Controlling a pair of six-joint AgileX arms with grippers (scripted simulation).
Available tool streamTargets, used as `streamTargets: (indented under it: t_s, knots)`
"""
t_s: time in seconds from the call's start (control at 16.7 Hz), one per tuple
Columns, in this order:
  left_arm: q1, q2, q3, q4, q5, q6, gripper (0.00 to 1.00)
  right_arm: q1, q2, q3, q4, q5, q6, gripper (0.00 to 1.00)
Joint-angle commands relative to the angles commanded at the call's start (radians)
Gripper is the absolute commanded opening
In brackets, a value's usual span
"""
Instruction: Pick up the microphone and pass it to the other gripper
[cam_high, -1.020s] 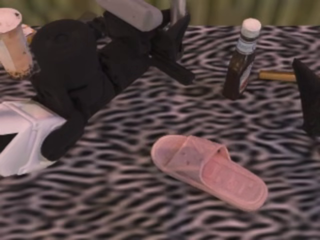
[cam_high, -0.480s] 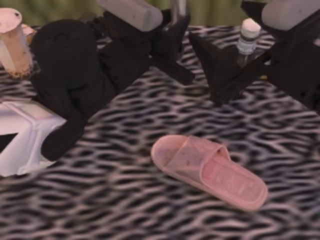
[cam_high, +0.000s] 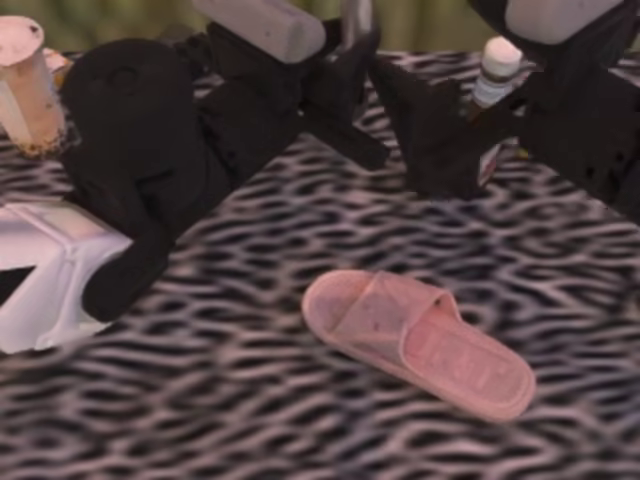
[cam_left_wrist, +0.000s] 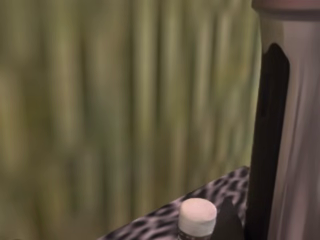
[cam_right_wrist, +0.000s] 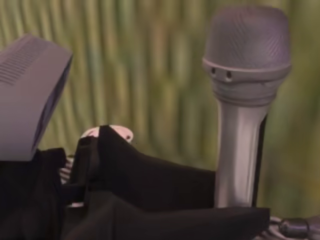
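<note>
Left gripper (cam_high: 345, 85) sat at the table's far edge, left of centre, clamped on the mic (cam_high: 356, 18). Mic stood upright in its fingers: silver handle, grey mesh head on top, clear in the right wrist view (cam_right_wrist: 246, 100). In the left wrist view the mic handle (cam_left_wrist: 295, 125) filled the side of the frame beside one black finger.

Right gripper (cam_high: 430, 125) was close by, to the right of the left one, fingers spread apart, not touching the mic. It hung in front of the bottle (cam_high: 490, 90), hiding most of it; the white cap still showed.

Pink slipper (cam_high: 418, 340) lay mid-table on the zebra cloth (cam_high: 250, 400). Cup (cam_high: 28, 85) stood at far left.
</note>
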Motion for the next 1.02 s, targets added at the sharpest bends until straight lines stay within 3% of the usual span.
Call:
streamTargets:
  t_s: [0.42,0.78,1.02]
  knots:
    - [0.0,0.0,0.0,0.0,0.0,0.0,0.0,0.01,0.328,0.235,0.083,0.013,0.001,1.0]
    - [0.0,0.0,0.0,0.0,0.0,0.0,0.0,0.01,0.372,0.272,0.094,0.015,0.002,1.0]
    - [0.0,0.0,0.0,0.0,0.0,0.0,0.0,0.01,0.372,0.272,0.094,0.015,0.002,0.7]
